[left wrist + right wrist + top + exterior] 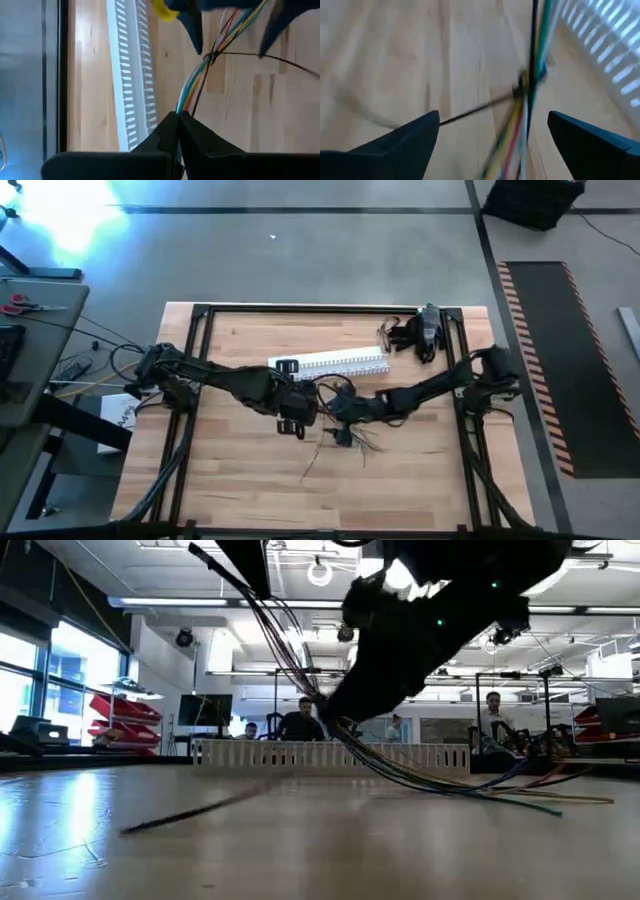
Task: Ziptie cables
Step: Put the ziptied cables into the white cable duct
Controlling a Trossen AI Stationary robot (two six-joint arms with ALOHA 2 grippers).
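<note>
Cables [192,92] held mid-worktop, pinched in left hand [179,120]. Tie [522,87] already looped round bundle, tail uncut. Right hand [492,132] spread around it; cinching judged left.

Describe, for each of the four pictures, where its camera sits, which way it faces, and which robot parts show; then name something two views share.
High view: overhead, straight down on the wooden table; both arms meet mid-table.
Low view: table height, facing the room; dark arms overhead, people behind.
Left wrist view: along the shut left gripper pinching the bundle of thin coloured cables.
Right wrist view: between the open right gripper fingers, straddling the cables.
Shared: both wrist views show the long white slotted plastic channel.
</note>
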